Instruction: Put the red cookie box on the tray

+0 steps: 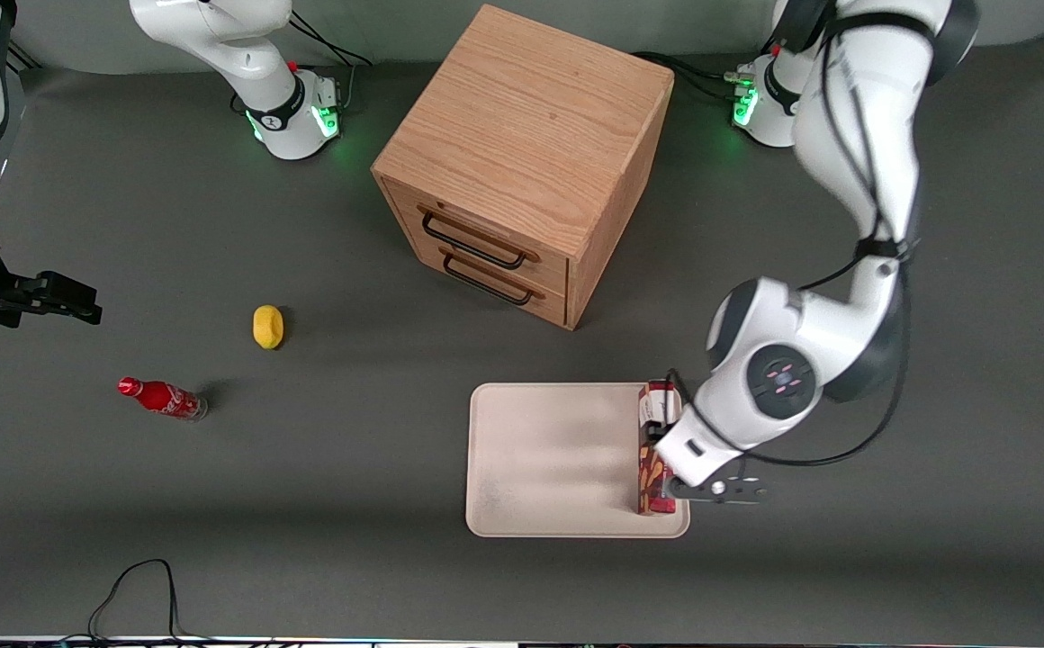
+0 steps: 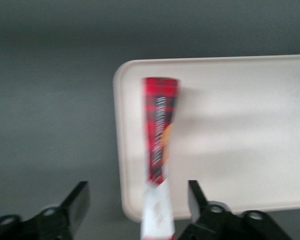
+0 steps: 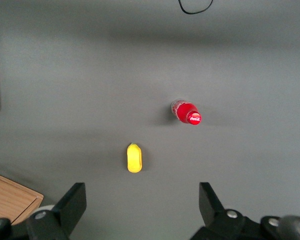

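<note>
- I see my pincer (image 2: 138, 202) poised low over the tray (image 1: 549, 459) edge that faces the working arm's end, the forearm bent down from above; its fingers (image 2: 77, 200) are spread, each clear of the carton.
- Directly beneath it the red cookie box (image 2: 160, 130) stands on its narrow side on the tray, long axis along that short edge, white end nearest the pincer.
- The dark grey bench (image 1: 351, 504) carries the tray; farther off stands a wooden drawer cabinet (image 1: 522, 162).
</note>
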